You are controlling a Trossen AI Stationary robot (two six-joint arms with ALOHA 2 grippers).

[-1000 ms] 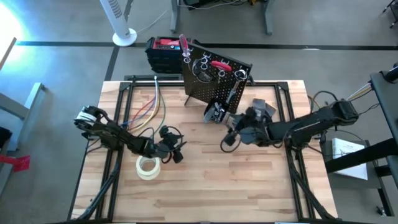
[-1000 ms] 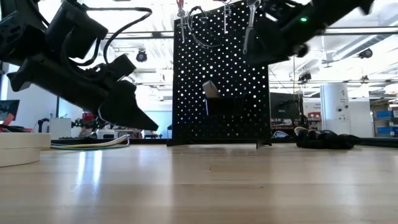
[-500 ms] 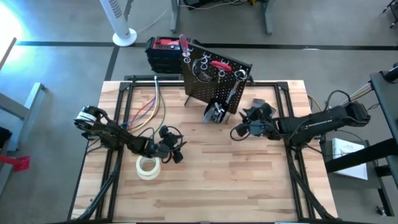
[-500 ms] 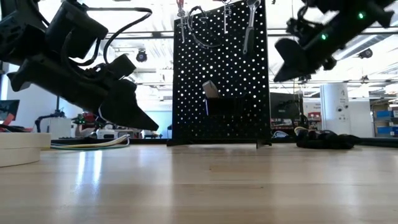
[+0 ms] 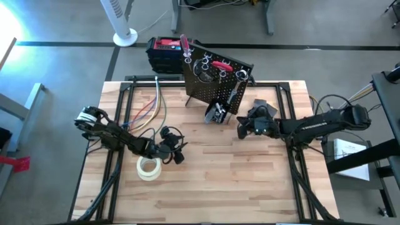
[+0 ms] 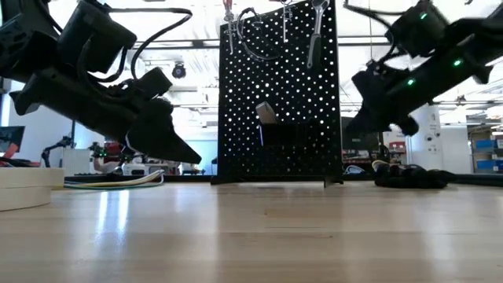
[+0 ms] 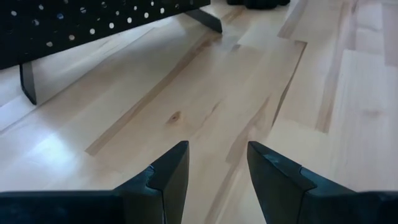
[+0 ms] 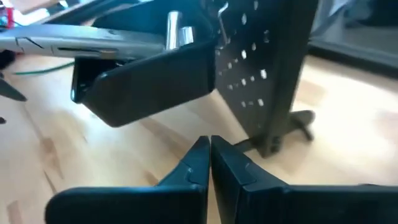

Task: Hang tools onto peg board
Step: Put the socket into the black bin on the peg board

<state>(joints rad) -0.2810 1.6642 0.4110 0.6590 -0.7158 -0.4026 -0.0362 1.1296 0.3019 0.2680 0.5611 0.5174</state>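
Now that its fingers have closed empty, the right gripper [image 5: 241,131] retreats from the board [image 5: 215,81]; left gripper [image 5: 177,153] waits, parted.

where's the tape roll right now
In the high view the whitish tape roll lies flat on the table's left half, just in front of the left gripper.

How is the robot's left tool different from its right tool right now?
The left tool has its fingers apart; the right tool has its fingers pressed together. The left tool sits near the tape roll; the right tool is close to the peg board and its small black bin. Both are dark and hold nothing.
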